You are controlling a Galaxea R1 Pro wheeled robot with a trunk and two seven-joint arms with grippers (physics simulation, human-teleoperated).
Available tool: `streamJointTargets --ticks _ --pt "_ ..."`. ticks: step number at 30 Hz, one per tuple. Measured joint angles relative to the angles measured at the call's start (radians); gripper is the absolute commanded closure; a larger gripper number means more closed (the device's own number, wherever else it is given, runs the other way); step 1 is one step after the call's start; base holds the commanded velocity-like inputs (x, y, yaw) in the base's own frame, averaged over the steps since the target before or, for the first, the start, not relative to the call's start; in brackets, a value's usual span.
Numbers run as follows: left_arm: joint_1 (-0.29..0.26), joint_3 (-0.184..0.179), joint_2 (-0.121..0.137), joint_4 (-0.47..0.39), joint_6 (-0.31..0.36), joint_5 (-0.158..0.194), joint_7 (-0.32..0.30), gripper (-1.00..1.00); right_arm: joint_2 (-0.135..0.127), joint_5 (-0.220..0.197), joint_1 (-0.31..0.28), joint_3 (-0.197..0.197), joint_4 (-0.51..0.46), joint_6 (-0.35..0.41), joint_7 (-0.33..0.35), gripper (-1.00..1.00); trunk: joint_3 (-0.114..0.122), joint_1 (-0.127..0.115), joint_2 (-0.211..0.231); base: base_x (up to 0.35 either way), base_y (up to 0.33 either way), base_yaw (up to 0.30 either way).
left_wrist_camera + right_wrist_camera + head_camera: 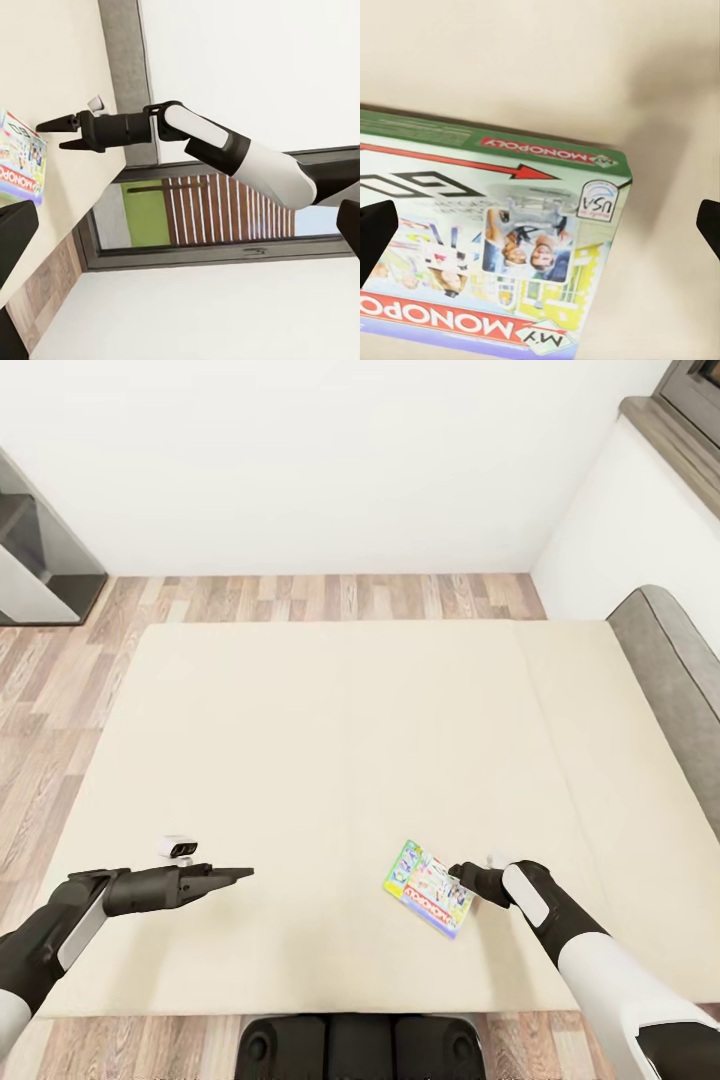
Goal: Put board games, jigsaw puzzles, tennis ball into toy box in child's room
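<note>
From the head camera, a wide beige bed (330,760) lies below the robot, its grey headboard at the right edge. 1 board game (430,888), a flat green-edged box with busy print, lies flat on the mattress near the robot's edge of it. The right gripper (462,878) sits at the box's right edge, seemingly lined up to take it; from here I cannot tell how wide its fingers stand. The left gripper (240,873) hovers over bare mattress, well apart from the box, fingers looking pressed together, likely just waiting.

From the left wrist camera, the right gripper (51,133) shows side-on with its 2 fingers spread apart, tips just beside the board game (20,161).

From the right wrist camera, the board game (487,247) lies close below, red lettering along its edges. The dark fingertips (376,238) stand far apart at either side, pinching nothing. The box is not yet gripped.
</note>
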Motion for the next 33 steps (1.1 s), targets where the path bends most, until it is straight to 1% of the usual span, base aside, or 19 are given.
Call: streamJointTargets --ticks 15,29,32,33 --pt "0.0 -0.001 -0.001 0.0 -0.001 0.0 0.0 -1.0 0.0 0.0 0.0 0.001 -0.007 -0.004 0.001 -1.0 -0.023 0.0 0.0 0.0 0.0 0.0" --pt "0.0 -0.002 -0.001 0.0 -0.001 -0.001 0.0 -1.0 0.0 0.001 0.0 0.001 -0.012 -0.008 0.002 -1.0 -0.027 0.0 0.0 0.0 0.0 0.0" --pt "0.0 -0.002 -0.001 0.0 -0.001 -0.001 0.0 -1.0 0.004 0.001 0.0 0.001 -0.013 -0.009 0.002 -1.0 -0.027 0.0 0.0 0.0 0.0 0.0" --pt "0.0 -0.002 -0.001 0.0 -0.002 -0.001 0.0 -1.0 0.015 0.001 -0.001 0.002 -0.012 -0.009 0.002 -1.0 -0.027 0.0 0.0 0.0 0.0 0.0"
